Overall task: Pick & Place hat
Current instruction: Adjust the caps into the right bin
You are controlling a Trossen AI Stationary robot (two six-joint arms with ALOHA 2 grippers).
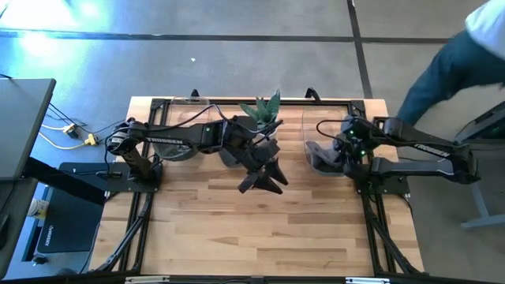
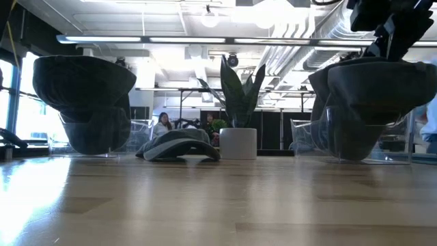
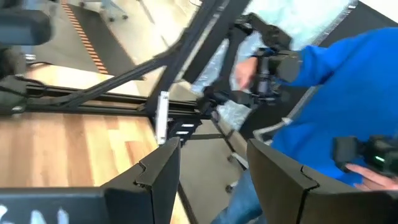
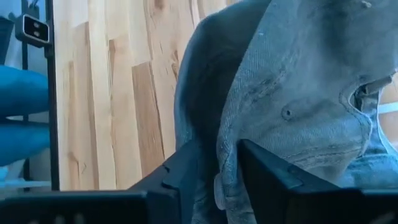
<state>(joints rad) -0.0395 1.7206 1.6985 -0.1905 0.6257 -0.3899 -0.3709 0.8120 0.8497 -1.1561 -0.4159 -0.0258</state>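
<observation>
A: On the counter [image 1: 237, 229] seen from above, where is the work now?

B: At the right side. The right gripper [image 1: 341, 151] is at the grey hat [image 1: 322, 156], which sits on a clear stand [image 1: 316, 126]. The left gripper [image 1: 264, 180] hangs over the middle of the counter, near the potted plant [image 1: 264, 110].

A: And from the low view?

B: The hat [image 2: 365, 102] rests high on its stand at the right, with the arm coming down on it from above. Another cap [image 2: 179, 145] lies flat beside the plant pot [image 2: 237, 143], and a dark hat [image 2: 85, 102] sits on a stand at the left.

A: The left wrist view?

B: Its fingers [image 3: 155, 177] are spread and hold nothing. A person in a blue sleeve [image 3: 348, 93] is beyond the counter.

A: The right wrist view?

B: Its fingers [image 4: 186, 168] are partly apart, with a fold of the hat's cloth [image 4: 292, 93] between them. I judge this is the grasping step, and I cannot tell if the pinch is firm. The next move asks to close fully on the fold, then lift straight up so the hat leaves the stand.
</observation>
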